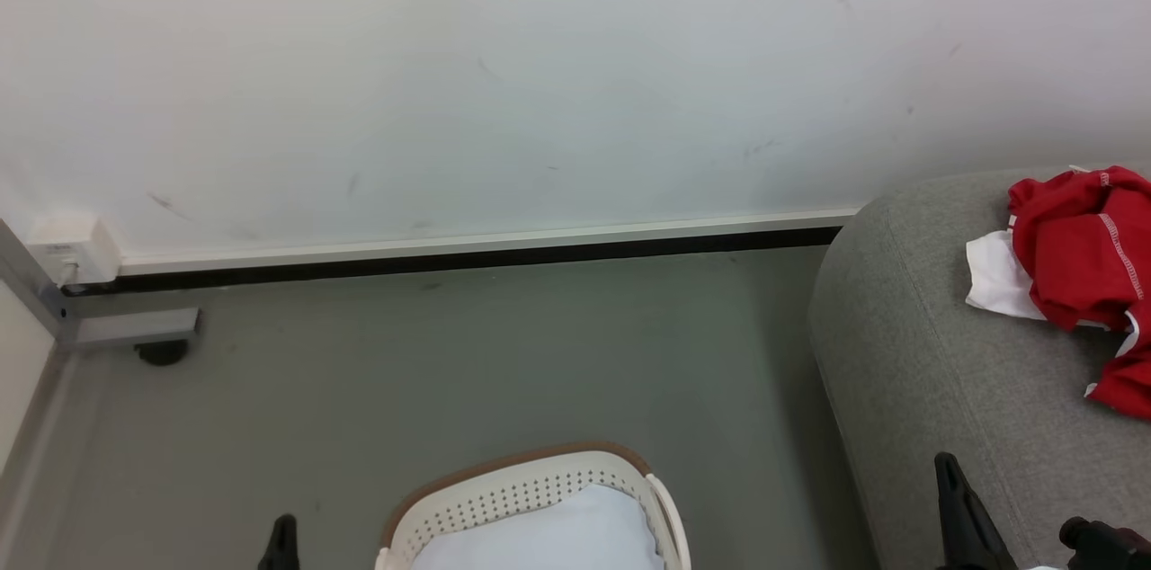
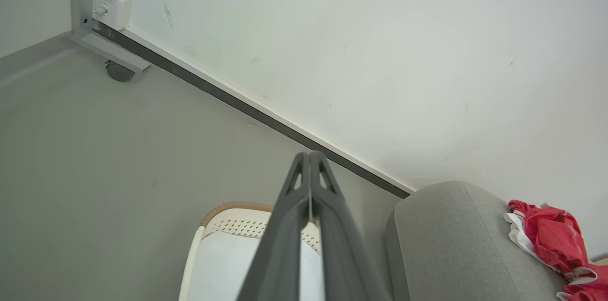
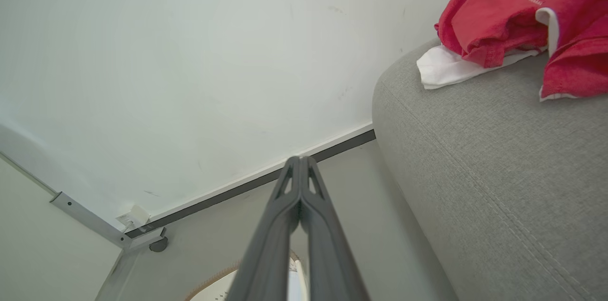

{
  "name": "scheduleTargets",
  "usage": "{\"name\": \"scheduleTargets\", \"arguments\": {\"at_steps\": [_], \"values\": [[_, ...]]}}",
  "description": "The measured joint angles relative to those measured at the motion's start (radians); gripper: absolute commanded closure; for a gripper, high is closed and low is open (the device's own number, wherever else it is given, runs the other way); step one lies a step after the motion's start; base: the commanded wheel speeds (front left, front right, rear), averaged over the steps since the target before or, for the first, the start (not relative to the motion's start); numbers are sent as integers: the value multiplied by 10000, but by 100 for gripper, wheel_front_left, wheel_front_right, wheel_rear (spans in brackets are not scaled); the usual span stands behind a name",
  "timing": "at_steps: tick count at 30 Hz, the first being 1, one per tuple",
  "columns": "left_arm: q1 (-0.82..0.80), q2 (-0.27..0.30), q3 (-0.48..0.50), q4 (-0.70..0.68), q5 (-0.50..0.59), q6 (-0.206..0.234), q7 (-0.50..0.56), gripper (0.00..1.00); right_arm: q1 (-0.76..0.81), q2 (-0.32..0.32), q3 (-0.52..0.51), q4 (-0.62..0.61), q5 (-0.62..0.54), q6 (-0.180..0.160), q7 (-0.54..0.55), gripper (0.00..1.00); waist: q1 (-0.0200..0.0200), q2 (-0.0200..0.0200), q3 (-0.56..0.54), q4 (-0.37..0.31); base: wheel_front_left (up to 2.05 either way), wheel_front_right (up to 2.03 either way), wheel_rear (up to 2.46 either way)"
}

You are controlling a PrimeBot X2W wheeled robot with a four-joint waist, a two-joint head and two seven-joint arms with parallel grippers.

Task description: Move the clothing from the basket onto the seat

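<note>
Clothing (image 1: 1079, 264) is heaped on the seat (image 1: 917, 354) beyond the right pincer (image 3: 300, 158); none is seen in the basket (image 1: 521, 456) beside the left pincer (image 2: 308, 155). Both are pressed together, empty; the task is judged done.

Place: most likely a test room or lab dressed as a corner of a home.
Walls: a plain white panel wall (image 1: 539, 57), scuffed and bare, joined at the corner to an exposed metal frame (image 1: 135, 327) with a dark round foot (image 1: 162, 352) under it.
Floor: a smooth grey floor (image 1: 450, 354), edged by a black skirting strip (image 1: 468, 257).
Fitting: a surface-mounted white socket box (image 1: 76, 248) with a cable plugged in.
Home props: a light grey fabric sofa (image 1: 935, 354) carrying red garments (image 1: 1079, 246), and a white laundry basket (image 1: 513, 459) on the floor near it.
</note>
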Motion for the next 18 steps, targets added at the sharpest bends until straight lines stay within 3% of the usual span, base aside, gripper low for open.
{"name": "scheduleTargets", "arguments": {"at_steps": [18], "values": [[-565, 2, 159, -86, -2531, 171, 654, 100, -200, -345, -8, -222, 2928, 0, 332, 100, 0, 0, 26, 193, 0, 0, 0]]}}
